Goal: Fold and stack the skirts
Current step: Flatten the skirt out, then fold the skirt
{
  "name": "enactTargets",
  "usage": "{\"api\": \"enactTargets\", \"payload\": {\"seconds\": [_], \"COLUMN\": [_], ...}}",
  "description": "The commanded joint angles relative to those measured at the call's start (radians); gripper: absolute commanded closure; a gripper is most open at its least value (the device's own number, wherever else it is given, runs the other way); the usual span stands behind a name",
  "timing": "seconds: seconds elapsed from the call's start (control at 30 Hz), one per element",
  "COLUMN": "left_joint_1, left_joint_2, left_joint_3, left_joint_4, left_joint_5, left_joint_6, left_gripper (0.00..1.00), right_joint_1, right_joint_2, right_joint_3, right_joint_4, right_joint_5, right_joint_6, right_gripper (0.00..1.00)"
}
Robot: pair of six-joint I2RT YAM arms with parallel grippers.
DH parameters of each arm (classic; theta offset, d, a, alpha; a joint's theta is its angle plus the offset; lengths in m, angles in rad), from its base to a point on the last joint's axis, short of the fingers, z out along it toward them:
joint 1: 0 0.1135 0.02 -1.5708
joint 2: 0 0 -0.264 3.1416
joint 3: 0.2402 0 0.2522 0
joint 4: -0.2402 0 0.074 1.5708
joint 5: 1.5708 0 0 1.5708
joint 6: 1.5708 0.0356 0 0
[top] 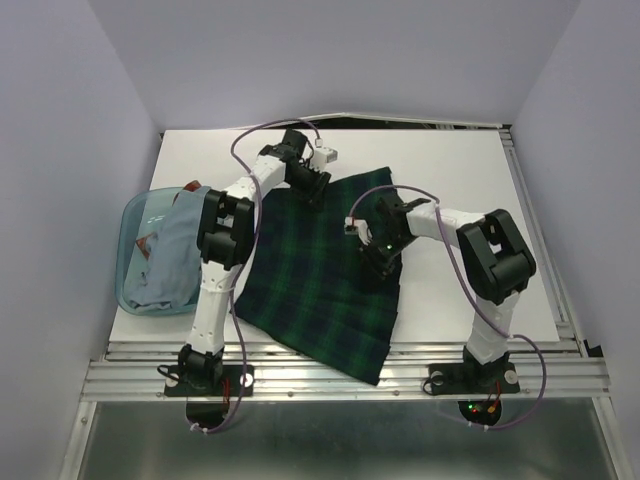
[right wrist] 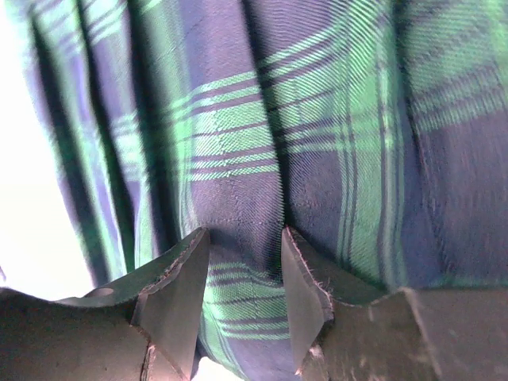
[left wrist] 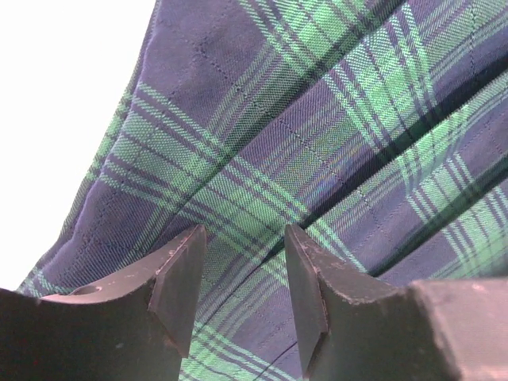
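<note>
So, far left of the overhead view there's the blue tub [top: 128,240] with the pale grey-blue skirt [top: 172,250] slumped in it; just right of that the tartan skirt [top: 320,290] lies spread across the middle of the white table [top: 470,180], lower corner hanging over the near edge; left gripper [left wrist: 244,238] sits over its upper left corner, jaws apart, nothing pinched; right gripper [right wrist: 244,238] is at its right edge, jaws parted over cloth, can't tell if it's gripping.

The tartan skirt [left wrist: 317,159] is matt twill-woven cloth; the tub [top: 140,212] is translucent, glossy plastic.
</note>
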Motion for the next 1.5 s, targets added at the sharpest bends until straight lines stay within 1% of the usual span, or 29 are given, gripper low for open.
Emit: {"api": "enactTargets", "payload": {"seconds": [0.0, 0.1, 0.2, 0.27, 0.3, 0.37, 0.4, 0.47, 0.5, 0.53, 0.57, 0.63, 0.67, 0.77, 0.8, 0.87, 0.93, 1.03, 1.17, 1.3, 1.37, 1.4, 1.47], "left_joint_1": [-0.042, -0.041, -0.029, -0.018, -0.007, 0.001, 0.004, 0.013, 0.019, 0.031, 0.039, 0.050, 0.062, 0.073, 0.079, 0.086, 0.093, 0.102, 0.117, 0.134, 0.137, 0.139, 0.139], "left_joint_2": [-0.106, -0.186, -0.262, -0.298, -0.302, -0.310, -0.310, -0.301, -0.295, -0.284, -0.261, -0.235, -0.214, -0.188, -0.186, -0.181, -0.183, -0.181, -0.169, -0.131, -0.109, -0.088, -0.068], "left_joint_3": [-0.172, -0.234, -0.233, -0.191, -0.170, -0.106, -0.087, -0.040, -0.022, -0.004, 0.034, 0.076, 0.103, 0.125, 0.125, 0.111, 0.100, 0.071, 0.050, 0.057, 0.060, 0.062, 0.062], "left_joint_4": [-0.044, -0.046, -0.053, -0.070, -0.081, -0.113, -0.119, -0.132, -0.145, -0.155, -0.173, -0.190, -0.195, -0.199, -0.195, -0.181, -0.172, -0.155, -0.136, -0.123, -0.119, -0.121, -0.129], "left_joint_5": [0.094, 0.147, 0.228, 0.263, 0.268, 0.259, 0.247, 0.205, 0.190, 0.179, 0.170, 0.158, 0.150, 0.124, 0.113, 0.109, 0.099, 0.096, 0.072, 0.035, 0.006, -0.012, -0.031], "left_joint_6": [0.072, 0.123, 0.152, 0.165, 0.183, 0.215, 0.230, 0.289, 0.306, 0.322, 0.351, 0.373, 0.385, 0.410, 0.421, 0.425, 0.430, 0.430, 0.421, 0.428, 0.427, 0.433, 0.450], "left_gripper": [0.45, 0.45, 0.41, 0.39, 0.38, 0.37, 0.35, 0.34, 0.34, 0.34, 0.34, 0.34, 0.34, 0.35, 0.35, 0.35, 0.35, 0.35, 0.35, 0.35, 0.35, 0.35, 0.35], "right_joint_1": [0.047, 0.047, 0.032, 0.010, -0.022, -0.057, -0.076, -0.119, -0.131, -0.154, -0.166, -0.200, -0.211, -0.234, -0.243, -0.243, -0.243, -0.243, -0.243, -0.243, -0.243, -0.243, -0.243], "right_joint_2": [-0.043, -0.082, -0.152, -0.196, -0.203, -0.195, -0.185, -0.149, -0.101, -0.071, -0.015, 0.038, 0.064, 0.163, 0.214, 0.260, 0.311, 0.340, 0.383, 0.394, 0.401, 0.406, 0.424], "right_joint_3": [-0.048, -0.045, 0.016, 0.068, 0.132, 0.203, 0.237, 0.332, 0.366, 0.430, 0.461, 0.516, 0.559, 0.610, 0.645, 0.689, 0.696, 0.674, 0.656, 0.616, 0.608, 0.610, 0.619], "right_joint_4": [-0.088, -0.126, -0.130, -0.117, -0.111, -0.101, -0.090, -0.044, -0.027, -0.013, 0.020, 0.059, 0.108, 0.174, 0.180, 0.182, 0.203, 0.295, 0.304, 0.288, 0.265, 0.243, 0.225], "right_joint_5": [-0.130, -0.156, -0.090, -0.035, 0.005, 0.035, 0.055, 0.147, 0.187, 0.259, 0.288, 0.347, 0.359, 0.365, 0.355, 0.349, 0.364, 0.385, 0.372, 0.355, 0.333, 0.329, 0.330], "right_joint_6": [-0.004, -0.039, -0.051, -0.054, -0.054, -0.068, -0.059, -0.065, -0.071, -0.080, -0.086, -0.102, -0.111, -0.161, -0.175, -0.223, -0.234, -0.220, -0.240, -0.264, -0.281, -0.294, -0.300], "right_gripper": [0.53, 0.52, 0.47, 0.45, 0.37, 0.31, 0.25, 0.25, 0.25, 0.25, 0.25, 0.26, 0.26, 0.22, 0.18, 0.11, 0.07, 0.05, 0.05, 0.10, 0.23, 0.36, 0.44]}}
